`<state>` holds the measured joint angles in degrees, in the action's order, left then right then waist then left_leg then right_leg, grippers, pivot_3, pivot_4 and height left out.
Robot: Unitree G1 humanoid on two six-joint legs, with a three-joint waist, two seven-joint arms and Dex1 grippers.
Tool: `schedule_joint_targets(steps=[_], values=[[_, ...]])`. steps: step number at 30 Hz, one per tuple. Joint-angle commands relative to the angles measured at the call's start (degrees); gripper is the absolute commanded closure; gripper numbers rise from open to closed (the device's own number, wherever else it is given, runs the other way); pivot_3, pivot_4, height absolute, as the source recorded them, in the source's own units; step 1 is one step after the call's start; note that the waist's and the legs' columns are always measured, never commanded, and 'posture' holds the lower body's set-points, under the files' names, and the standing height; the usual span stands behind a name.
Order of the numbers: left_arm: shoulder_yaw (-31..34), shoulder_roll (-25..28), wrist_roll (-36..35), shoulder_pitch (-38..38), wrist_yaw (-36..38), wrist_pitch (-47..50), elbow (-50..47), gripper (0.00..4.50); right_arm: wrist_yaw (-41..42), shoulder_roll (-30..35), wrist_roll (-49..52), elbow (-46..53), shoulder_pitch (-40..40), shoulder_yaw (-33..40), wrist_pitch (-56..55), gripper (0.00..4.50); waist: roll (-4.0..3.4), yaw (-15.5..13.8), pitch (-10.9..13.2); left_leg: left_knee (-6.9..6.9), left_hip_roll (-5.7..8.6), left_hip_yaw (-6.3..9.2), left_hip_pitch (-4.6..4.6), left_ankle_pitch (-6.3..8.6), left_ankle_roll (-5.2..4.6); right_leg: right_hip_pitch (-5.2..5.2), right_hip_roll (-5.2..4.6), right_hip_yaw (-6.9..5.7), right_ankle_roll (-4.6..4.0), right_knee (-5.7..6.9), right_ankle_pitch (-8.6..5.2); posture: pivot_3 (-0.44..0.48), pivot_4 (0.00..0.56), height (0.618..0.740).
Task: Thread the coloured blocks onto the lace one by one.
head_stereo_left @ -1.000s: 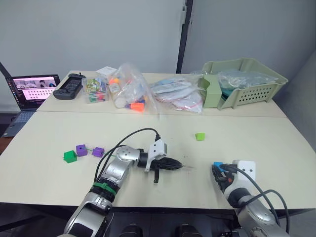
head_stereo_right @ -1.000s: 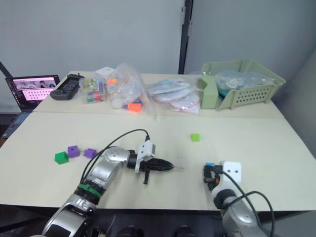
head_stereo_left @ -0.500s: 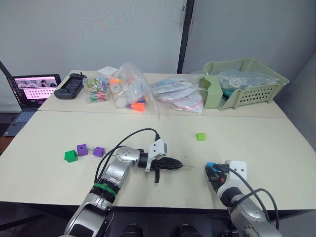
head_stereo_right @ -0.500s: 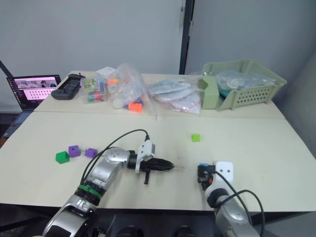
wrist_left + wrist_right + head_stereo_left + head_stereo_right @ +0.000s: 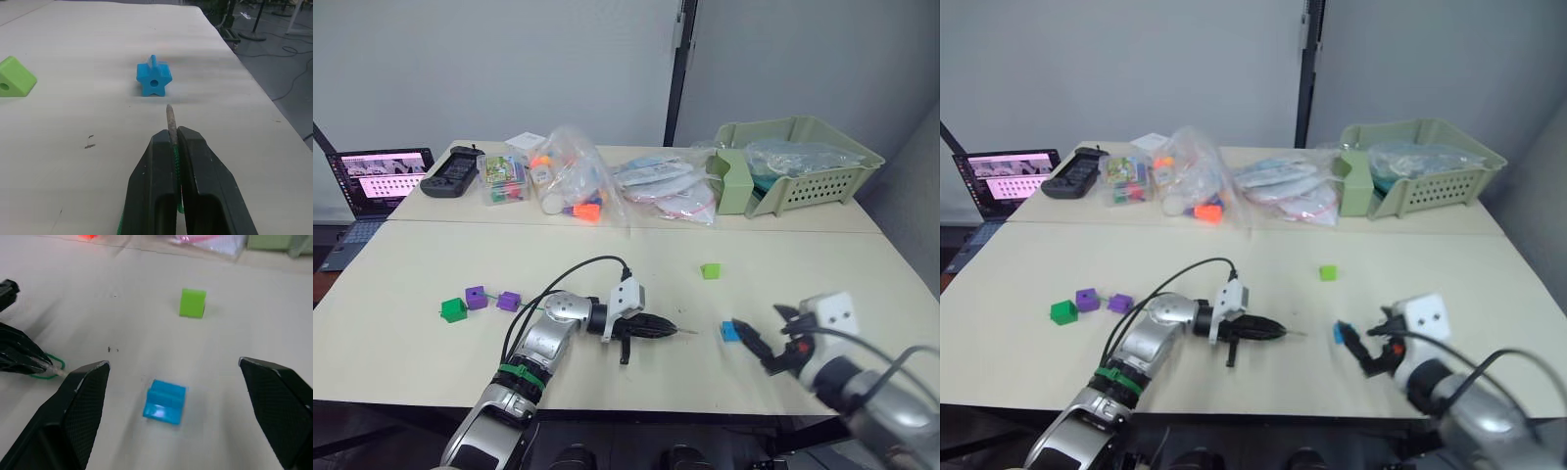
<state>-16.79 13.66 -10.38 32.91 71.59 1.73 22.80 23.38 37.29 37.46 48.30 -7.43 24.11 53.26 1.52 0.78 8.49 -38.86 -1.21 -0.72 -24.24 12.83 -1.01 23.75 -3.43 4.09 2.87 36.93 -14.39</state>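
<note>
My left gripper pinches the thin green lace with its pale stiff tip aimed straight up-frame at the hole of the small blue star-shaped plastic block resting on the table, while my right gripper, fingers spread wide, straddles it.

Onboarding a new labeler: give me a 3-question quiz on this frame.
1. True or false: the left tool is shut on the lace.
2. The right tool is: A) open around the blue block B) shut on the blue block C) shut on the lime block.
3. Which block lies ahead of the lace's tip?

Key: 1 true. 2 A. 3 the blue block.
</note>
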Motion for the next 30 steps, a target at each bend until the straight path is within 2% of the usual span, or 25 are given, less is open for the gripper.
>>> schedule_joint_targets(steps=[1, 4, 8, 12, 17, 26, 30], values=[[0.36, -0.53, -0.80, -0.20, -0.70, -0.14, -2.67, 4.50, 13.93, 16.02, -4.62, -1.32, 0.31, -3.73, -5.49, 0.02, -0.03, -0.01, 0.01, 0.01, 0.01, 0.01, 0.00, 0.00, 0.00, -0.04, 0.00, -0.01, 0.01, -0.05, -0.01, 0.000, 0.150, 0.734], [0.38, -0.71, -0.84, -0.83, -1.57, 0.26, -4.08, 4.50, 25.21, 28.68, -14.19, -9.32, 1.01, -11.59, -18.51, 0.02, -0.01, -0.05, 0.02, 0.08, 0.00, 0.09, 0.05, 0.00, 0.00, -0.20, 0.02, -0.14, 0.02, -0.22, -0.04, 0.000, 0.150, 0.734], [0.44, -0.64, -0.72, -1.32, -2.47, 0.57, -5.22, 4.50, 34.39, 32.67, -20.01, -20.88, 9.84, -21.18, -28.80, 0.02, 0.02, -0.07, 0.04, 0.01, 0.04, 0.05, 0.10, 0.00, 0.00, -0.35, -0.05, -0.10, 0.07, -0.32, -0.05, 0.000, 0.150, 0.734], [0.73, -0.22, -0.28, -1.93, -3.95, 0.64, -6.44, 4.50, 43.56, 30.01, -28.19, -33.76, 24.64, -33.86, -36.00, 0.02, 0.04, 0.08, 0.06, 0.00, 0.04, 0.04, 0.21, 0.00, 0.00, -0.42, -0.05, -0.08, 0.07, -0.29, -0.05, 0.000, 0.150, 0.734], [0.30, 0.22, -0.28, -3.56, -5.50, 2.12, -9.11, 4.50, 48.08, 24.22, -34.92, -43.05, 34.35, -41.83, -39.86, 0.02, 0.03, -0.07, 0.06, 0.05, 0.03, 0.06, 0.25, 0.01, 0.00, -0.42, -0.04, -0.09, 0.05, -0.26, -0.05, 0.000, 0.150, 0.734], [-1.11, 0.48, -0.07, -6.20, -7.91, 4.78, -13.99, 4.50, 51.53, 20.97, -39.35, -44.65, 37.21, -44.64, -37.57, 0.02, 0.00, -0.82, 0.07, 0.00, 0.07, 0.08, 0.22, 0.01, 0.00, -0.41, -0.10, -0.08, 0.05, -0.19, -0.04, 0.000, 0.150, 0.734], [-1.46, 0.47, -0.22, -6.60, -8.56, 5.39, -15.07, 4.50, 52.13, 20.23, -39.17, -44.18, 37.00, -44.22, -36.54, 1.19, -0.01, -0.77, 0.07, 0.00, 0.06, 0.07, 0.23, 0.01, 0.00, -0.40, -0.10, -0.08, 0.05, -0.19, -0.04, 0.000, 0.150, 0.734]])
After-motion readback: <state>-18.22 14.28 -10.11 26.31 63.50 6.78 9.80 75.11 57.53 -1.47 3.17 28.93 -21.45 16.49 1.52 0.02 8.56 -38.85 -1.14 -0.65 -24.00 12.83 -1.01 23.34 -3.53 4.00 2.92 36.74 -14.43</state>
